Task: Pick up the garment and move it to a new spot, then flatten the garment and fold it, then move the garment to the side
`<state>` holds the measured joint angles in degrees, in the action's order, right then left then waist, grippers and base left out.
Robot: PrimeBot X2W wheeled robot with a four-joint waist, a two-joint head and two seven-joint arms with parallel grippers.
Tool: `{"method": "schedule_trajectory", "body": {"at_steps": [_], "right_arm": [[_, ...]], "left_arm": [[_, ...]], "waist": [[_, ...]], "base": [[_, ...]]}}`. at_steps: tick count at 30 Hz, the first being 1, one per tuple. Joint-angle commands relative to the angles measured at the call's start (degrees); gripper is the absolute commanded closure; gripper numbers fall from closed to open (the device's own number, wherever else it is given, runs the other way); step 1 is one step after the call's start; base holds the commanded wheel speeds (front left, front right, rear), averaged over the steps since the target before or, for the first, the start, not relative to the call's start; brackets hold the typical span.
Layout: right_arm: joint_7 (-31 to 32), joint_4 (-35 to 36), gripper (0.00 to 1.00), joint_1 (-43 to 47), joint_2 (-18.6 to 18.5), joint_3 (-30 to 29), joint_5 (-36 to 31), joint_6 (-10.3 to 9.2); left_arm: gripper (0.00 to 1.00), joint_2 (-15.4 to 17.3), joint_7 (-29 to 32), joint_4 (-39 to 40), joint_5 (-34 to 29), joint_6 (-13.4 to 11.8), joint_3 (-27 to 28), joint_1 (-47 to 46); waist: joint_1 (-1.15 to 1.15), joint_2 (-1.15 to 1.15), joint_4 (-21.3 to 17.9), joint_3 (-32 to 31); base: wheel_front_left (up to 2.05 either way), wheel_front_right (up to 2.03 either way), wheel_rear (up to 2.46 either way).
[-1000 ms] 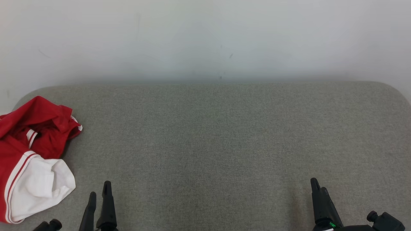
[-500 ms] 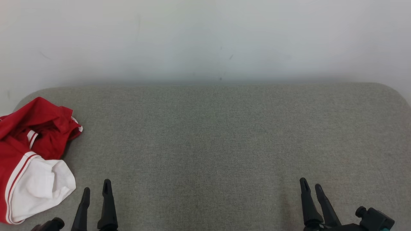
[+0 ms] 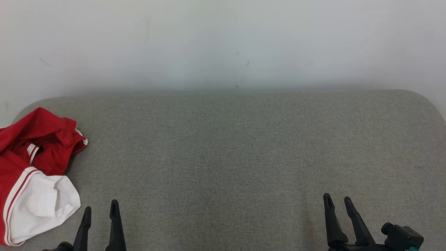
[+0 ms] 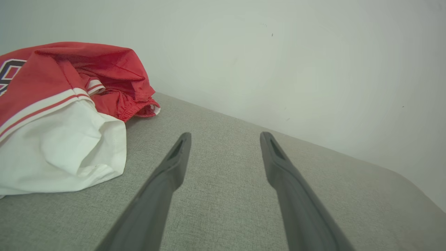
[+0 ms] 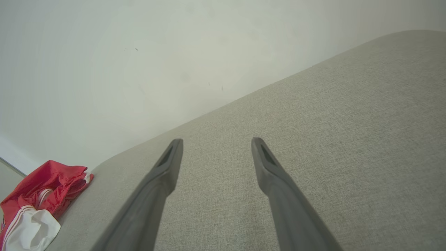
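Note:
The garment (image 3: pixel 33 167) is a crumpled red and white shirt with striped trim, lying at the far left edge of the grey padded surface (image 3: pixel 223 146). The left wrist view has the garment (image 4: pixel 59 104) up close at its left, and it sits small at the lower left of the right wrist view (image 5: pixel 38 202). My left gripper (image 3: pixel 100 209) is open at the lower left, just right of the garment's white part and apart from it. At the lower right my right gripper (image 3: pixel 338 200) is open above bare fabric. Nothing sits between either pair of fingers.
A plain pale wall (image 3: pixel 223 42) rises directly behind the padded surface. The surface has rounded back corners, and its left edge runs under the garment. A wide stretch of grey fabric lies between the two grippers.
My left gripper has turned, staying in nearly the same place. My right gripper has turned so both fingers show. The view has shifted slightly; the garment lies as before.

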<state>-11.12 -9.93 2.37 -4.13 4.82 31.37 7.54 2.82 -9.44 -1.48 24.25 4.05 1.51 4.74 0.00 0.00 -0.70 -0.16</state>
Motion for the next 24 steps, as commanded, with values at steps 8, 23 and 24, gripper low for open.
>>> {"method": "schedule_trajectory", "body": {"at_steps": [8, 23, 24], "right_arm": [[-1.2, -0.2, 0.00, -0.8, 0.4, -0.8, -6.7, -0.07], [-2.4, -1.0, 0.00, -0.6, 0.8, -1.0, -13.3, -0.08], [-2.5, -1.1, 0.00, -0.6, 0.8, -1.0, -13.7, -0.08]], "left_arm": [[0.00, 0.5, -1.6, 1.5, -6.6, -0.8, -0.2, 1.2], [0.00, 0.9, -3.3, 3.1, -12.4, 1.3, -0.2, 2.5], [0.00, 1.0, -3.4, 3.2, -12.9, 1.4, -0.1, 2.4]], "waist": [[0.00, 0.00, -0.4, -0.2], [0.00, 0.00, -0.5, -0.4], [0.00, 0.00, -0.5, -0.4]], "base": [[0.00, 0.00, 0.00], [0.00, 0.00, 0.00], [0.00, 0.00, 0.00]]}}
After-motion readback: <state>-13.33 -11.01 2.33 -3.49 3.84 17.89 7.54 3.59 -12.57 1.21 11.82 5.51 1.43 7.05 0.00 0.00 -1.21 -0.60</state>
